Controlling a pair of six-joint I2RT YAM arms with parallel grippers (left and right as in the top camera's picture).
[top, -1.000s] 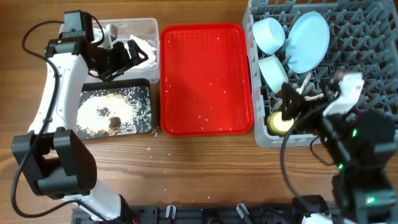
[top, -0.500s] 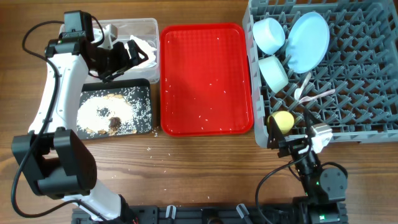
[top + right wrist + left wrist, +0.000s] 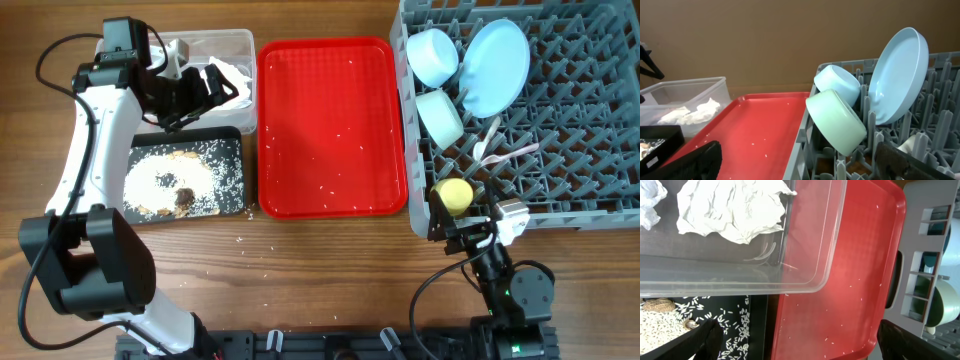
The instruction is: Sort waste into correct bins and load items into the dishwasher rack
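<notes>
At the far left, the left gripper (image 3: 797,330) hung over the near edge of the clear tub (image 3: 245,45). Its two fingers (image 3: 705,340) stood wide apart and held nothing. Crumpled white napkins (image 3: 735,207) lay inside the tub. Just in front of the tub sat the black tray (image 3: 235,140). The crumbly food scraps (image 3: 165,185) were spread in the black tray, white with a few brown bits. A few crumbs (image 3: 240,240) lay on the wooden table (image 3: 330,260) by the tray.

In the middle was the flat red tray (image 3: 330,120). Only small white specks were on it.

On the right stood the big grey rack (image 3: 580,150). Two light blue bowls (image 3: 432,55) (image 3: 440,118) leaned on their sides along its left edge. The light blue plate (image 3: 497,65) stood on its edge right beside the top bowl. The white spoon and fork (image 3: 495,148) lay across the pegs below the plate. The yellow cup (image 3: 452,195) sat in the near left corner of the rack.

The right gripper (image 3: 797,147) was well above the table, just outside that corner. Its fingers were wide apart too, and it held nothing.
</notes>
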